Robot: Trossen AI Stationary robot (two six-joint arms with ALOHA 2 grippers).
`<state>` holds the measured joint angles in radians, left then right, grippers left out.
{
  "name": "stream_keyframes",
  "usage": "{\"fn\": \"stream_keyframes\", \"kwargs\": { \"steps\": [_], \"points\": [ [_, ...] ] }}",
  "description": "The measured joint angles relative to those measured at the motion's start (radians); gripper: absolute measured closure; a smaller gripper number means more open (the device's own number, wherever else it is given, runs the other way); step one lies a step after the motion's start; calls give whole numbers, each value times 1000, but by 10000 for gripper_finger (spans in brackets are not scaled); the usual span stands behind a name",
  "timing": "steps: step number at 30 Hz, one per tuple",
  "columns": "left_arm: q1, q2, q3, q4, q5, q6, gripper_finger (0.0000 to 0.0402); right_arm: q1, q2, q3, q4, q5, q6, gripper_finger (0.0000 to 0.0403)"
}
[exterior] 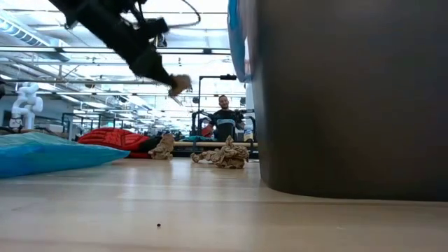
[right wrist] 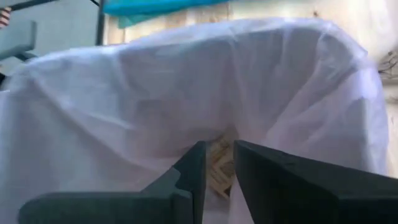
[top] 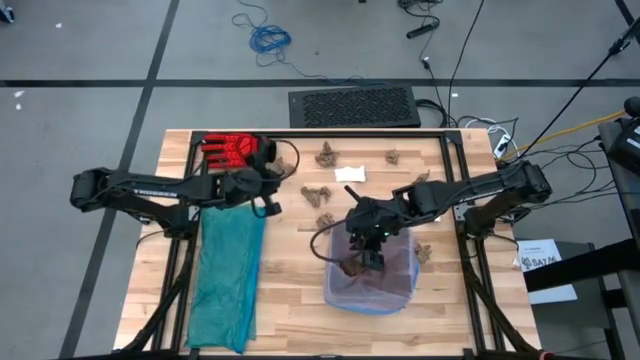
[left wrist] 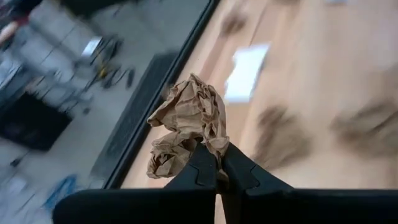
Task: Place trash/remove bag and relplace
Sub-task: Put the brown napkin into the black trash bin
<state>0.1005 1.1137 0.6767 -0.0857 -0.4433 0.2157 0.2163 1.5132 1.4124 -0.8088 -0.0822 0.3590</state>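
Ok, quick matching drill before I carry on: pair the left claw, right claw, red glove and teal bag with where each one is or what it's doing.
Things:
1. left claw
2. right claw
3. red glove
4. teal bag

States or places:
A. lying flat along the table's left side
B. over the lined bin, nothing between its fingers
C. shut on a brown paper wad, lifted off the table
D. at the table's far left corner

Pairs: 1-C, 2-B, 3-D, 4-A

Brown paper wads [top: 316, 193], a white scrap [top: 350, 174], red glove [top: 232, 150], teal bag [top: 226, 275] and lined bin [top: 371, 283] lie on the wooden table [top: 290, 300].
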Motion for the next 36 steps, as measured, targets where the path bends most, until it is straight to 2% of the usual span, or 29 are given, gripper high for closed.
{"fn": "stream_keyframes", "kwargs": {
  "steps": [7, 10, 14, 18, 22, 28, 36],
  "points": [
    [-104, -7, 142, 92, 73, 59, 399, 54, -97, 58, -9, 9, -8, 328],
    [-142, 11, 209, 170, 225, 82, 400, 73, -160, 69, -55, 37, -6, 328],
    [-183, 63, 292, 236, 434, 81, 400, 92, -245, 69, -146, 138, 28, 328],
    [-228, 153, 368, 242, 521, 80, 400, 93, -311, 69, -223, 238, 58, 328],
    [-267, 283, 454, 256, 548, 80, 394, 93, -344, 69, -250, 293, 59, 328],
    [-283, 457, 592, 229, 549, 140, 367, 91, -346, 69, -250, 295, 51, 328],
    [-285, 506, 670, 167, 540, 184, 296, 91, -328, 69, -254, 295, 49, 328]
  ]
}}
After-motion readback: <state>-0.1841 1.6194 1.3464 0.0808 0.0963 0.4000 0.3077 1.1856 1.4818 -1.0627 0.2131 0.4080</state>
